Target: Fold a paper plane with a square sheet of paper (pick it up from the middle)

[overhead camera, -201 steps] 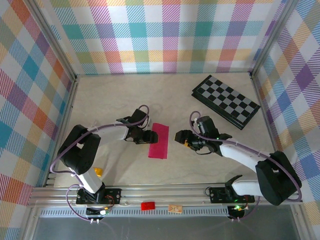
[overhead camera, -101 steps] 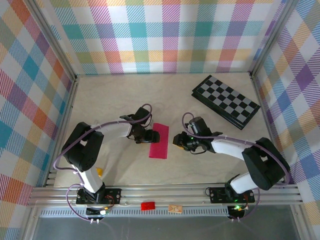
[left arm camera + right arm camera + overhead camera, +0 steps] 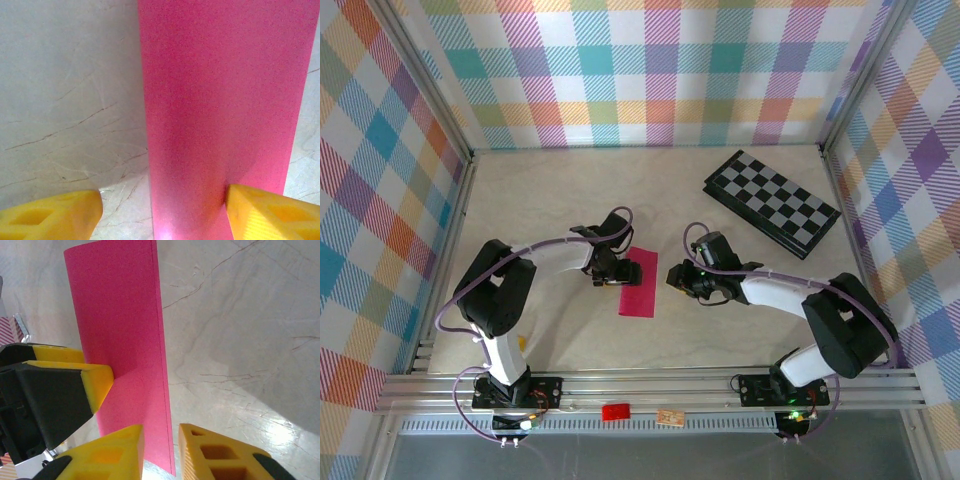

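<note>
The square sheet of paper lies flat on the table as a long narrow magenta-pink rectangle, also seen close up. My left gripper is open over its left part: one yellow fingertip rests on the paper, the other is on the bare table. My right gripper is at the paper's right edge. Its jaws stand a narrow gap apart, with that edge still just beyond them. A paper plane is out of view.
A black-and-grey checkerboard lies at the back right. A small red tag and a tan piece sit on the front rail. A small yellow item lies by the left arm's base. Plaid walls close three sides.
My right gripper has moved left up to the paper's right edge and its jaws have narrowed a lot. My left gripper has opened a little wider.
</note>
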`<state>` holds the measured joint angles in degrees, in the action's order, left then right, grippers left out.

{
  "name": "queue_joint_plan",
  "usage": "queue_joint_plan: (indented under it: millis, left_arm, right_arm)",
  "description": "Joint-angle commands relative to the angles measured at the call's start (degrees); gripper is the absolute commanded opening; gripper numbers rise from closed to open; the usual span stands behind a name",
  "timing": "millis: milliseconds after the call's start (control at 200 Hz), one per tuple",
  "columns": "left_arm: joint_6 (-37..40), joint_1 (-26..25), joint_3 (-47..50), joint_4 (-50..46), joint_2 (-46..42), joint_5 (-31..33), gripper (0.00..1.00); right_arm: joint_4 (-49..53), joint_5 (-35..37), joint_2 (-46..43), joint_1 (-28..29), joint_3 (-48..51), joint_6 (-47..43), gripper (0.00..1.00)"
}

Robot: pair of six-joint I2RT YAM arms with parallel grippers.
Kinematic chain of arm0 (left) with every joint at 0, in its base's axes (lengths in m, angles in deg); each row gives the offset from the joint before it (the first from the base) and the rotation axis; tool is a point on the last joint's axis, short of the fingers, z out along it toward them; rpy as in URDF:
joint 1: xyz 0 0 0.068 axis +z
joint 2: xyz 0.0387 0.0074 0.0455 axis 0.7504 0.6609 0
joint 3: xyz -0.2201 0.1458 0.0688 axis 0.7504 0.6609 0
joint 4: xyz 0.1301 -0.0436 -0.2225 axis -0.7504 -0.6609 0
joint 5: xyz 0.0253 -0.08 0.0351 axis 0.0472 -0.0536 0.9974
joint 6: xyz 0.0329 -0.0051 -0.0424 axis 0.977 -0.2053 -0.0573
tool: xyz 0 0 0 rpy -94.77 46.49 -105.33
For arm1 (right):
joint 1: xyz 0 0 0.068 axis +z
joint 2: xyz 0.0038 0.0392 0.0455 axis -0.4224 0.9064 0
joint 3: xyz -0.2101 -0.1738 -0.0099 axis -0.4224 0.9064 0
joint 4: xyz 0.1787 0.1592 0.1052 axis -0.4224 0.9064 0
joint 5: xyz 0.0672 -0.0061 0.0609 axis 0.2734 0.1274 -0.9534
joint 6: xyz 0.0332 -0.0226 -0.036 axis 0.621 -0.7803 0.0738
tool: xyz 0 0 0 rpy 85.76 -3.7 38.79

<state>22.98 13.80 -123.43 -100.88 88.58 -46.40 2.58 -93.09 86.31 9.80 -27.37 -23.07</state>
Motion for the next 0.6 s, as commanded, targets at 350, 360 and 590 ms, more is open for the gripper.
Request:
queue_joint_plan:
  millis: [350,360,590]
  left_arm:
    - [1.43,-0.04,2.95,-0.50,5.72,6.28,0.70]
    - [1.49,-0.04,2.92,-0.50,5.81,6.29,0.70]
    - [2.19,-0.06,2.48,-0.31,6.86,5.85,0.70]
  right_arm:
    - [-2.17,-3.06,9.28,2.13,-8.13,-0.03,0.11]
    - [-1.77,-2.83,9.34,2.13,-8.30,-0.14,0.11]
    - [3.42,6.43,5.01,1.88,-5.28,0.53,0.15]
